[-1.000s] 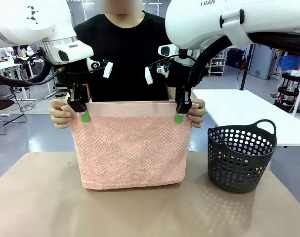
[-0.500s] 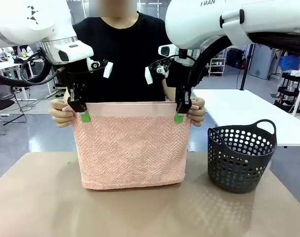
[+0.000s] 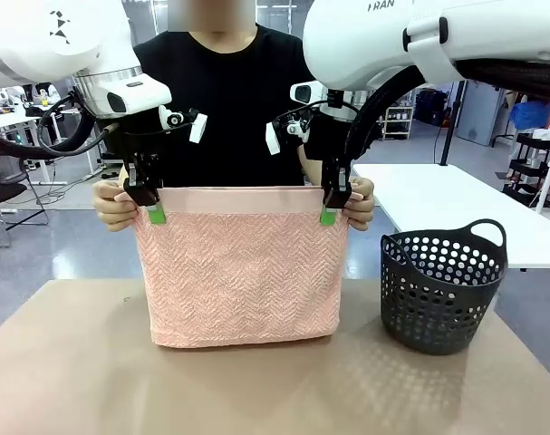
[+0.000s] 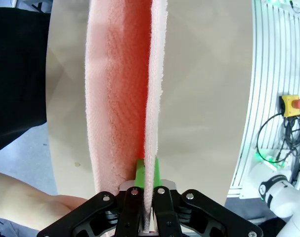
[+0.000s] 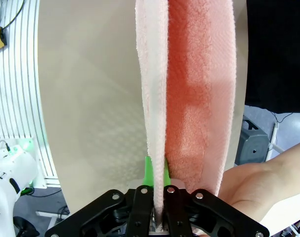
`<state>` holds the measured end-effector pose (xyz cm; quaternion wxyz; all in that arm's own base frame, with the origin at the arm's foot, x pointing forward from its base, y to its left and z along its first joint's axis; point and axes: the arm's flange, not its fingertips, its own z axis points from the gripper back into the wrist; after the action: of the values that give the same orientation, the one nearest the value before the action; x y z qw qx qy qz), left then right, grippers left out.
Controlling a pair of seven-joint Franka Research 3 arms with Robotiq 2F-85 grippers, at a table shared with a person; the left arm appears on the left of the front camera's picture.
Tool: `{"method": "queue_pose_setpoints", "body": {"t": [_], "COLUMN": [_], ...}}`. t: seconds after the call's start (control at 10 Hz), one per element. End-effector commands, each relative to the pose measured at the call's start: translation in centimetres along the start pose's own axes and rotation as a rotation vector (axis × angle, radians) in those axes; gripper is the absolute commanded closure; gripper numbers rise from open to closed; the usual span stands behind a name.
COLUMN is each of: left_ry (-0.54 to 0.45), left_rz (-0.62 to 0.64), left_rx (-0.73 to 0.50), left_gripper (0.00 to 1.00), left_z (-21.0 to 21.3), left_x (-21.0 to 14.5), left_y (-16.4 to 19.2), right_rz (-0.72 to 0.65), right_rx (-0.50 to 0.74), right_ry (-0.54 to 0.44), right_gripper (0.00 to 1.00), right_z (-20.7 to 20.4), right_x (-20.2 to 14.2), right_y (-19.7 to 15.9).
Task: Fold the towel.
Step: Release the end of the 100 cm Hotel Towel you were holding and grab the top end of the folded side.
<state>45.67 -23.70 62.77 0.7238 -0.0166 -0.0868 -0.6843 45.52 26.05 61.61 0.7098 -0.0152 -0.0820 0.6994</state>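
Note:
The pale pink towel (image 3: 241, 276) hangs doubled over above the table, its smooth band along the top and its lower fold just touching the tabletop. My left gripper (image 3: 154, 212) is shut on the near layer's top left corner. My right gripper (image 3: 329, 215) is shut on the top right corner. A person behind holds the far layer's corners, one hand (image 3: 113, 207) at the left and the other hand (image 3: 360, 204) at the right. The left wrist view looks down between the towel (image 4: 125, 98) layers past my left gripper (image 4: 148, 197). My right gripper (image 5: 157, 197) likewise pinches the towel (image 5: 189, 94) edge.
A dark perforated basket (image 3: 442, 288) with handles stands on the brown table (image 3: 256, 390) at the right. A white table (image 3: 438, 195) lies beyond it. The person in black stands close behind the towel.

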Motion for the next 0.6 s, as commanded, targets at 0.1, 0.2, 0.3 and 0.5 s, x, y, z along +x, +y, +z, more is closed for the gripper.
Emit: {"method": "queue_pose_setpoints", "body": {"t": [0.1, 0.2, 0.3, 0.5], "left_ry": [0.000, -0.011, -0.016, -0.026], "left_rz": [0.000, -0.033, -0.026, -0.025], "left_rx": [0.000, 0.000, 0.011, 0.053], "left_gripper": [0.78, 0.66, 0.50, 0.22], "left_z": [0.0, 0.2, 0.3, 1.2], "left_x": [0.0, 0.0, 0.1, 0.2], "left_y": [0.0, -0.1, -0.1, -0.4], "right_rz": [0.000, 0.016, 0.014, 0.012], "right_rx": [0.000, -0.007, -0.012, -0.054], "right_ry": [0.000, -0.017, -0.018, -0.035], "right_gripper": [0.97, 0.67, 0.67, 0.64], "right_z": [0.0, 0.1, 0.2, 1.1], "right_x": [0.0, -0.1, -0.2, -0.1], "right_y": [0.0, 0.1, 0.1, 0.5]}}
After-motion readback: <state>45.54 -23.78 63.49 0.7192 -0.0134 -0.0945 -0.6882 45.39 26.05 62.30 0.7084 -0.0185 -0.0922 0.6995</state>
